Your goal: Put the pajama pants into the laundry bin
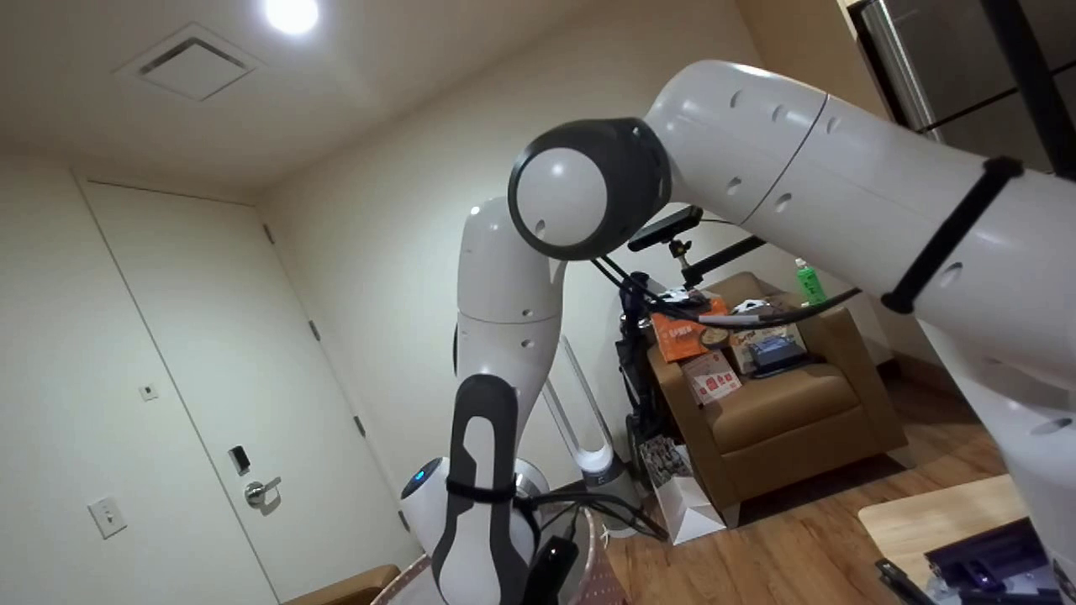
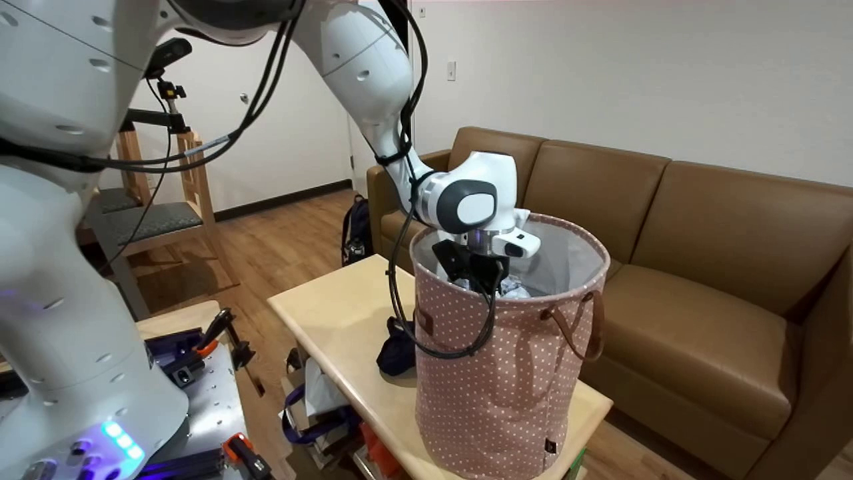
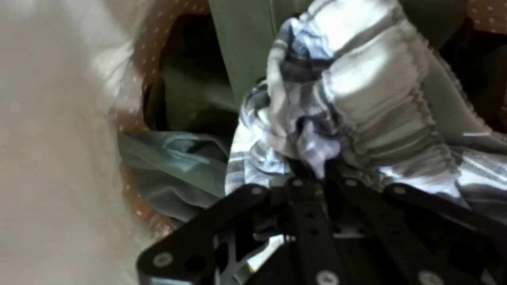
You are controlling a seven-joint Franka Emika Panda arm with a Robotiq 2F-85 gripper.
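Pale walls (image 2: 633, 80) and a wood floor (image 2: 286, 233) are shown around a long brown sofa (image 2: 733, 233), before which a light wooden table (image 2: 340, 293) is placed. On this table the laundry bin (image 2: 493, 393), pink with white dots outside and pale within, is stood upright. Just beside the bin, a dark cloth item (image 2: 397, 350) is set down. The gripper (image 3: 321, 178) is held within the bin's mouth. Its fingers (image 3: 308, 215) are drawn nearly together, and a bunched fold of the pajama pants (image 3: 380, 79) is pinched between them, as seen in the wrist view. The pants, patterned in grey, blue and white with a gathered band, are located inside the bin. Olive-green cloth (image 3: 245, 39) is seen beside and beyond them; whether the two are in contact cannot be told. In an exterior view, a brown armchair (image 1: 790, 412) is loaded with an orange package (image 1: 675, 340) among other items, and a white tower fan (image 1: 595, 460) is stood near it.
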